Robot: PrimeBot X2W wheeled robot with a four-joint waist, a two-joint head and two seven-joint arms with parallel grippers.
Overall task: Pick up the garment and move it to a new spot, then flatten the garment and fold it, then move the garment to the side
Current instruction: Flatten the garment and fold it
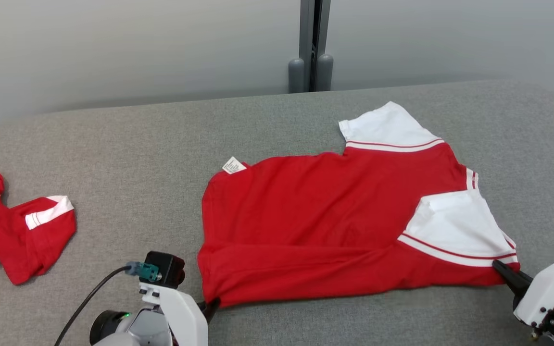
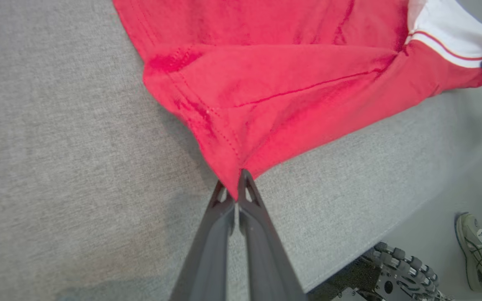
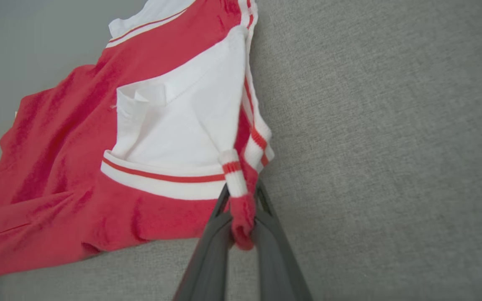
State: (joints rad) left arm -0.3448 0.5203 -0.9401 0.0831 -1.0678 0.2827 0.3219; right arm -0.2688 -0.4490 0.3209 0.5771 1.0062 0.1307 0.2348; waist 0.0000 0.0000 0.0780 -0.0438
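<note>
The red shirt [image 1: 315, 226] with white sleeves is lying mostly flat on the grey table [image 1: 137, 139], right of the table's middle and reaching toward its near edge, with its near hem bunching into a long fold. The left gripper [image 2: 237, 190] is pinching the shirt's near left corner low over the table, fingers pressed together on the cloth, while the right gripper [image 3: 243, 205] is clamping the near right corner below the striped trim, red fabric bulging between its fingers. A second red garment [image 1: 12, 226] is sitting crumpled at the table's left end.
</note>
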